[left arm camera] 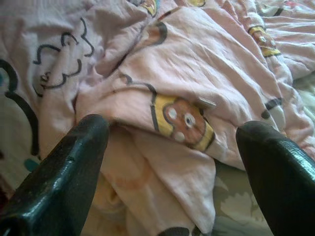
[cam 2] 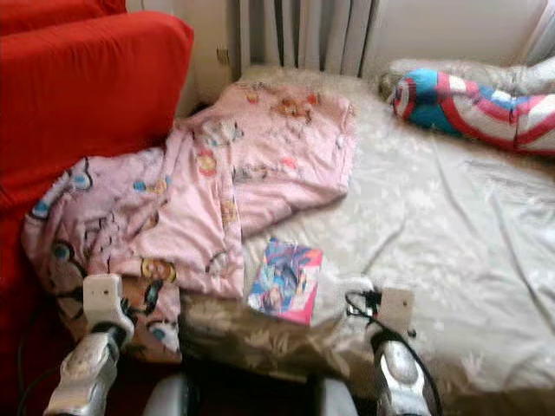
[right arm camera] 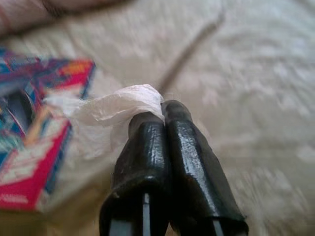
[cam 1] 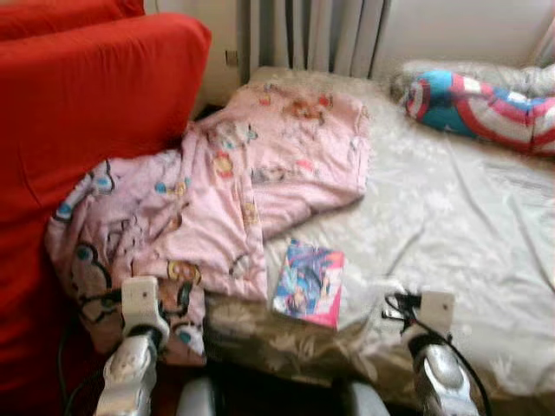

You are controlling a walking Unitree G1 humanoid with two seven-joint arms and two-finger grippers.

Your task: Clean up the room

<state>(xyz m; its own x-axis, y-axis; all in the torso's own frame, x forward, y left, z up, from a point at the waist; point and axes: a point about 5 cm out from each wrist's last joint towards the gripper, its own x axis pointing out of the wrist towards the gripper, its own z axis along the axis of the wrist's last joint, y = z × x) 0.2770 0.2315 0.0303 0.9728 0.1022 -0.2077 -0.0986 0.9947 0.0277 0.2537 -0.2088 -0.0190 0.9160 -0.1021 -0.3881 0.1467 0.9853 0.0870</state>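
- clear plastic wrapper (right arm camera: 115,105): crumpled, thin film, pinched at the tips of the right gripper (right arm camera: 162,115), whose fingers are pressed together on it. It sits over the bed's front part, just beside the book. In the right eye view it reads as a faint translucent patch left of the right wrist.
- handling guess: nearly weightless, limp, slippery film; a pinch on a bunched fold looks safest, since a flat edge could slide out. Not fragile.
- book (cam 1: 309,282): bright blue and pink cover, flat on the bedsheet (cam 1: 451,225) near the front edge, touching or just under the blanket's lower hem. Stiff, light; probably needs an edge grab.
- pink blanket (cam 1: 217,191): cartoon print, rumpled, spread from the bed's upper left and hanging off the left side against the red sofa (cam 1: 78,95). Soft, bulky, floppy; take a thick fold.
- left gripper (left arm camera: 170,147): fingers spread wide, nothing between them, hovering close over a fold of the pink blanket with a yellow cartoon face.
- striped pillow (cam 1: 477,102): red, white and blue, at the far right of the bed by the wall.
- view differences: the wrist views give finger state and the wrapper's texture; the head views give the layout of bed, sofa, pillow and radiator (cam 1: 312,35), but show little of the fingertips.
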